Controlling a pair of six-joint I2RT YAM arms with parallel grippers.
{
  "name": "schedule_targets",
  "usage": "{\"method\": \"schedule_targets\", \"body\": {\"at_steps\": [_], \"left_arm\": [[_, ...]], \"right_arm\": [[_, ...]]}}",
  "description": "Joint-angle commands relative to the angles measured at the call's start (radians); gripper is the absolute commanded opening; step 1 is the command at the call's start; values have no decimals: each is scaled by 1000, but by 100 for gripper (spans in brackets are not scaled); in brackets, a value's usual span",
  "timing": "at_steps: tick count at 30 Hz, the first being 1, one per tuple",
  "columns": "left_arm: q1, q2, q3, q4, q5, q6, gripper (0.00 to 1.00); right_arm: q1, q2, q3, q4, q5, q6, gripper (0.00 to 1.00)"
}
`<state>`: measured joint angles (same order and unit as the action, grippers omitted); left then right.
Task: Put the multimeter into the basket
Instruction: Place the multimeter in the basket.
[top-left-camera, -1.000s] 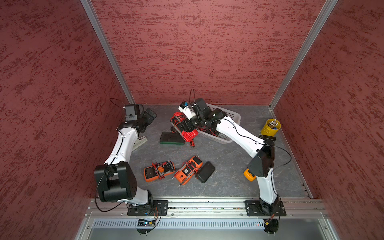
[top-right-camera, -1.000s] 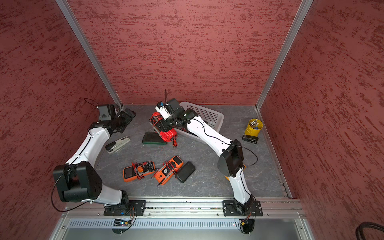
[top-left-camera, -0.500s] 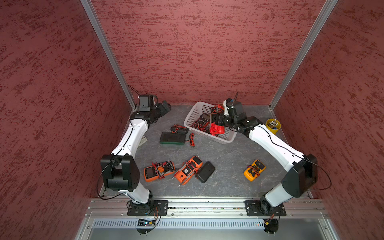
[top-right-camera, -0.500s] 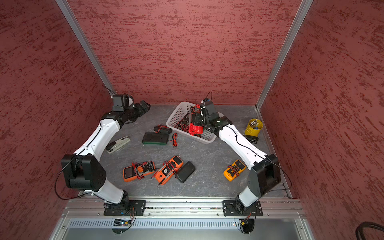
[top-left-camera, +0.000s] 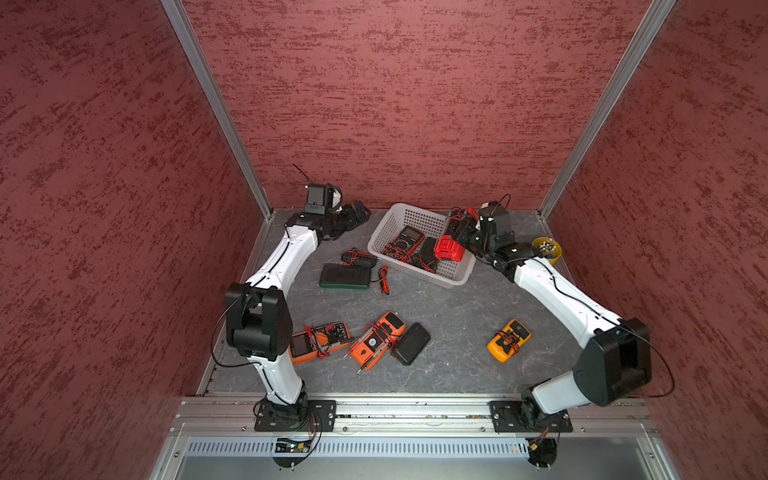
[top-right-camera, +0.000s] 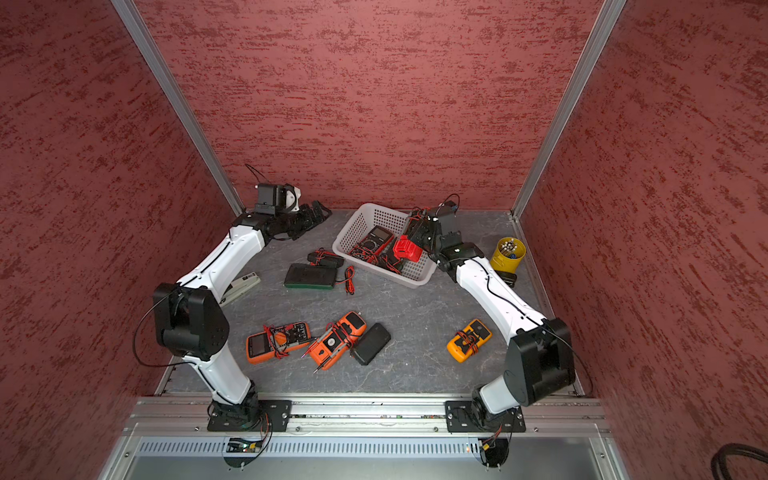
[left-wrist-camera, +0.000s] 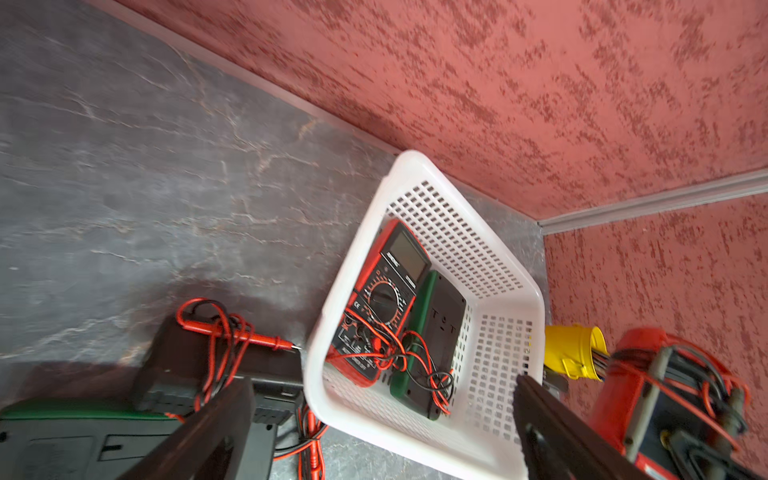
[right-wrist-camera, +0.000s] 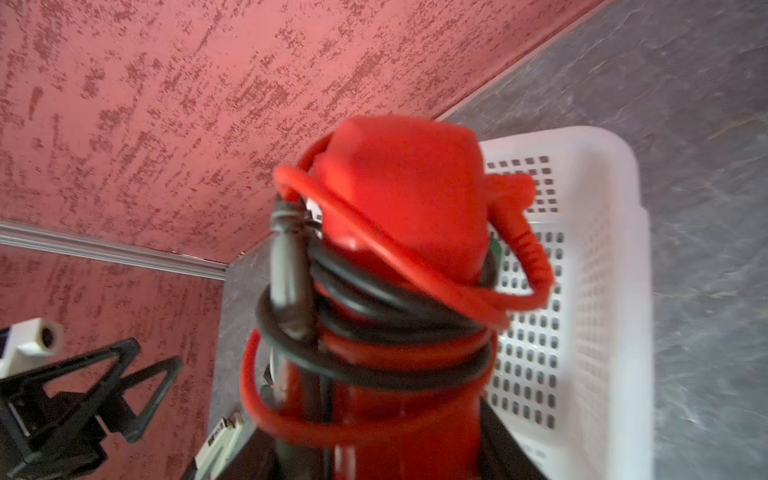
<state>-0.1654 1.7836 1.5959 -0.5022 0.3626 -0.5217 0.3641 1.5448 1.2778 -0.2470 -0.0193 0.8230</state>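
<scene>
**Both top views:** The right gripper (top-left-camera: 457, 242) is clamping a bright red multimeter (top-left-camera: 449, 249) and holding it over the right-hand end of the white basket (top-left-camera: 441, 277), just inside the rim. Whether it is touching anything below, I cannot tell. Red and black test leads are wrapping around its body. Two more meters are already lying in the basket, a red-and-black meter (top-left-camera: 409, 239) face up and a dark meter (top-left-camera: 427, 254) just beside it. The left gripper (top-left-camera: 358, 212) is hanging near the back wall, jaws spread and gripping nothing, well apart from the basket. A yellow cup (top-right-camera: 508, 253) is standing near the right wall.

**Left wrist view:** The spread fingers (left-wrist-camera: 216, 428) are framing the basket (left-wrist-camera: 415, 166). The red multimeter (left-wrist-camera: 665, 399) is showing beside it as a dark face in a red shell, with leads wound round it.

**Right wrist view:** The red multimeter (right-wrist-camera: 399, 199) is filling the blurred frame, its red casing bound by loops of black and red cable. The basket's perforated wall (right-wrist-camera: 602, 291) is showing just beyond it.
</scene>
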Motion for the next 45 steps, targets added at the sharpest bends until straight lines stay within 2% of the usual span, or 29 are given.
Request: {"method": "schedule_targets", "body": {"at_steps": [1,8,15,19,24,33,45], "left_arm": [[-15,30,40,-12,49,13,100],[-33,79,59,-22,89,13,100],[-39,102,37,-13,91,9,100],[-44,113,25,10,91,8,100],[-46,138,31,17,94,-13,100],[-62,170,53,15,104,-21,100],[-72,190,66,11,104,-23,100]], "right_arm": [[2,80,36,285,-60,102,0],[23,318,170,457,-110,164,0],[69,480,278,537,-80,198,0],[91,519,310,519,-40,199,0],[98,583,359,509,-52,214,0],[121,629,364,494,-28,265,0],[122,730,430,502,-99,315,0]]}}
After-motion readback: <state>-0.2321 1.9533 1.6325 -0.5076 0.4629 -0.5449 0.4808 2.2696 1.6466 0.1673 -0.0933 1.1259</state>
